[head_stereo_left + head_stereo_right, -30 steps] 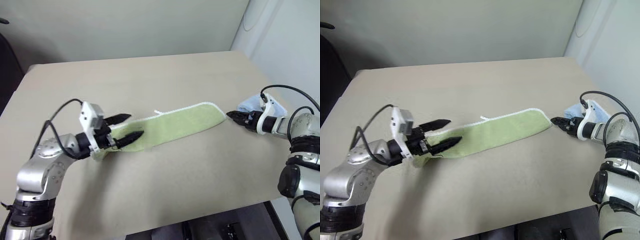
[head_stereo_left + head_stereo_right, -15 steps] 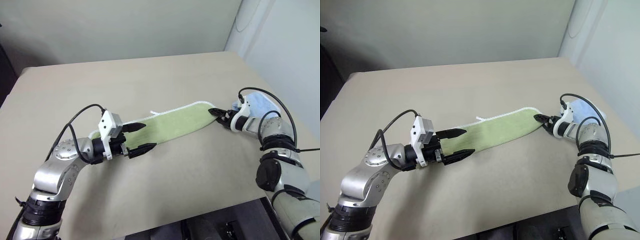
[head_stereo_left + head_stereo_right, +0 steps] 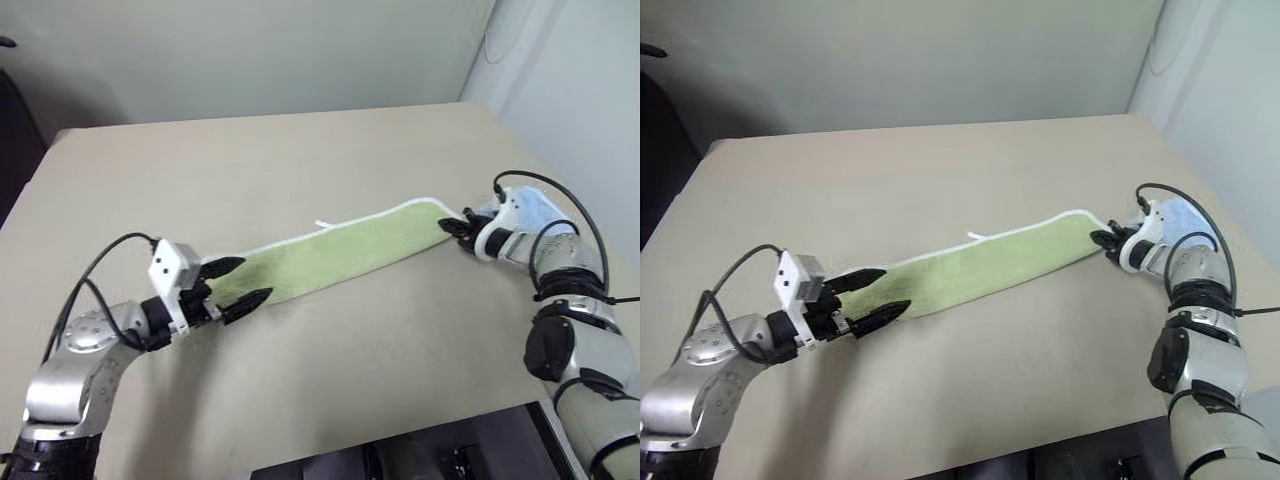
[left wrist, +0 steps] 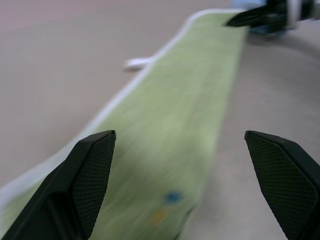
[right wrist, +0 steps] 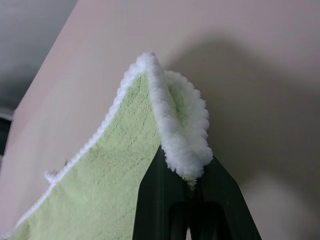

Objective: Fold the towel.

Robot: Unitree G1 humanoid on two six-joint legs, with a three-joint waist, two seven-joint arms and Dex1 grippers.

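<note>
— Green towel (image 3: 340,248) lies as a long narrow strip across the middle of the table (image 3: 300,160), running from near left to far right, white edging along its far side and a white loop (image 3: 322,224) sticking out there.

— And the right end effector (image 3: 458,227)?

— Clenched on the towel's right end; the white hem bunches between its fingers (image 5: 165,200).

— The left end effector (image 3: 233,283)?

— Released, fingers spread wide, straddling the towel's left end. A pale blue cloth (image 3: 540,208) sits by the right wrist.
</note>
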